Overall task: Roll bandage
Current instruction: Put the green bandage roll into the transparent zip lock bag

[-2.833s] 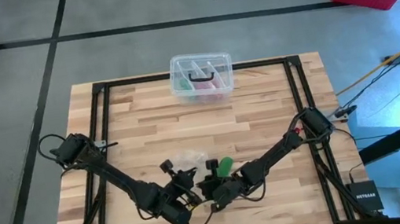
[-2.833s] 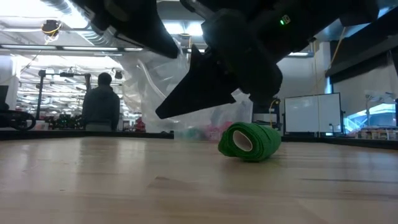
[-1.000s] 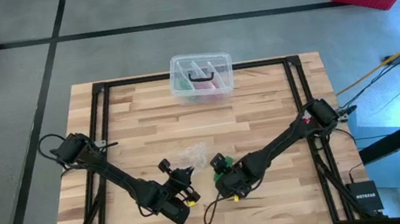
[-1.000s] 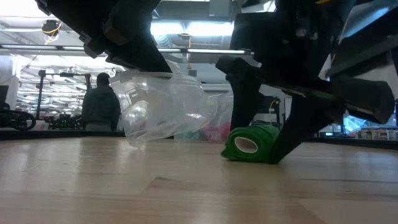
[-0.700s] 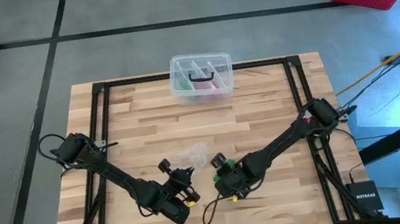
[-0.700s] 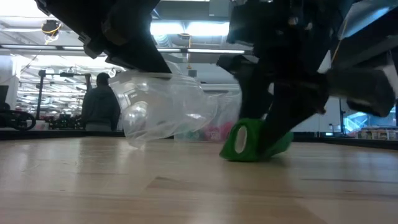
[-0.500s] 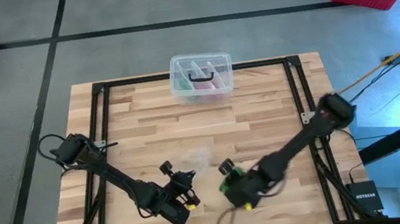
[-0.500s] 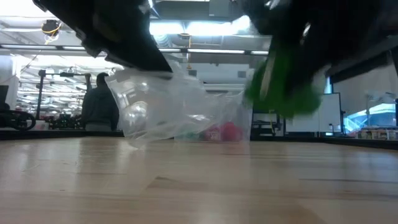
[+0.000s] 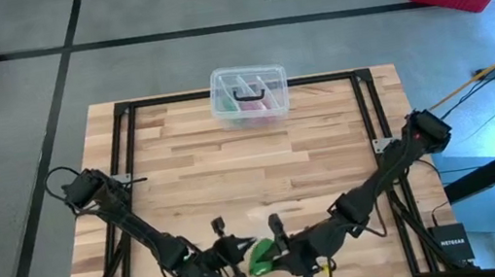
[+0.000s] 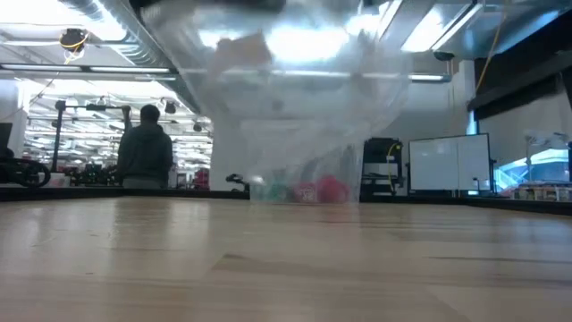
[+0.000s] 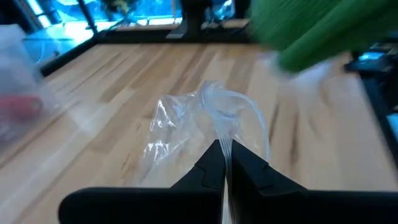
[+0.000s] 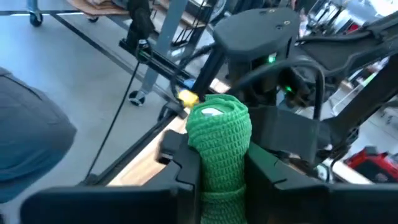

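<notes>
From above, the right gripper (image 9: pixel 272 251) holds the bandage (image 9: pixel 262 256), a rolled green cylinder, near the table's (image 9: pixel 327 146) front edge, just beside the left gripper (image 9: pixel 231 259). At table height, a clear plastic bag (image 10: pixel 286 98) hangs overhead. The left wrist shows that gripper's fingers (image 11: pixel 214 165) pinched together on the bag. The right wrist shows its fingers (image 12: pixel 186 165) clamped on the roll

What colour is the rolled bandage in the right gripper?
Bright green; the rolled elastic bandage shows best in the right wrist view.
</notes>
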Tool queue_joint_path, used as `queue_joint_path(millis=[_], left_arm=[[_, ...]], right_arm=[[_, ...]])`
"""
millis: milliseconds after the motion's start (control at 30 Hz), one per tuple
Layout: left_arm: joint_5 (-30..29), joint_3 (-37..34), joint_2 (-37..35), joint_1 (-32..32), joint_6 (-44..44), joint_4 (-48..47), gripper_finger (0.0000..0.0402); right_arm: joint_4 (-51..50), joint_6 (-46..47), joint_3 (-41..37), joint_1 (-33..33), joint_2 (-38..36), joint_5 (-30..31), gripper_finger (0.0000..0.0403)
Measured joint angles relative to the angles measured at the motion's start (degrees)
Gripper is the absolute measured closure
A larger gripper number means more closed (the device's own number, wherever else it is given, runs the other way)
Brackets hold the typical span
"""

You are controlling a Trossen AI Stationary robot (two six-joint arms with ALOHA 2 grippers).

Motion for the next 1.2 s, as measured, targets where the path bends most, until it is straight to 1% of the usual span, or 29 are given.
queue_joint_path(millis=[100,200,467,567,733,900,1033,1133,1200], left_arm=[[-0.01,0.0,0.0,-0.58,2.35,4.02,0.04],[-0.01,0.0,0.0,-0.61,2.5,5.71,0.0398],[-0.29,0.0,0.0,0.54,-0.37,6.13,0.0399],[-0.29,-0.02,0.0,0.55,0.91,7.51,0.0397],[0.8,-0.02,0.0,0.09,3.32,9.03,0.04],[1.51,-0.07,0.06,0.13,2.47,7.88,0.0399],[1.57,-0.11,0.0,0.51,2.19,8.66,0.0399],[1.57,-0.11,0.02,0.52,1.62,8.71,0.0397],[1.51,-0.09,0.0,0.48,0.84,9.1,0.0397]], right_arm=[[2.13,-1.31,-0.02,0.07,1.38,0.14,0.0332],[2.36,-1.63,-0.04,0.11,2.67,0.18,0.033],[1.66,-0.78,-0.09,0.17,6.11,0.29,0.0331],[0.19,-0.83,-0.11,0.15,6.94,1.03,0.0331],[0.09,-4.67,-0.13,0.53,6.26,2.65,0.0332],[0.92,-5.58,2.02,2.68,3.13,0.69,0.0331],[-0.44,-10.6,3.07,3.87,2.87,3.75,0.0331],[-0.94,-12.95,3.23,3.68,3.05,5.32,0.033],[-1.4,-14.2,3.5,2.94,3.23,7.58,0.033]])
